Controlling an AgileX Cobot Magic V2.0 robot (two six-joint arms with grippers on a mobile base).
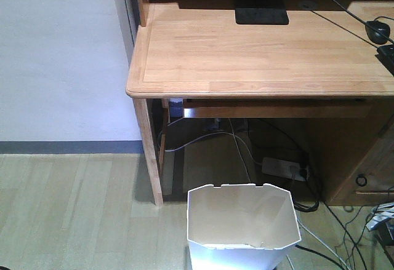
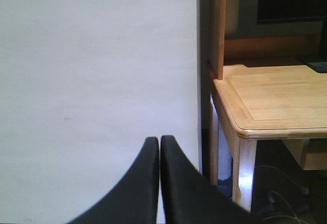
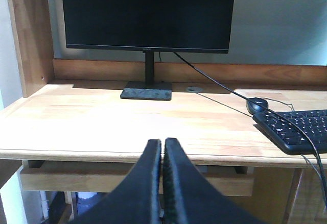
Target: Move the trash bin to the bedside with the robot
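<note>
The white trash bin stands on the floor at the bottom of the front view, just before the desk's left leg, its angular rim up and cream inside showing. The bedside is out of view. My left gripper is shut with nothing in it and faces a white wall, the desk corner to its right. My right gripper is shut too, empty, and held level with the desk's front edge. Neither gripper shows in the front view, and the bin shows in neither wrist view.
A light wooden desk fills the upper front view, with a monitor, mouse and keyboard on it. A power strip and loose cables lie under and right of the desk. White wall and wood floor lie left.
</note>
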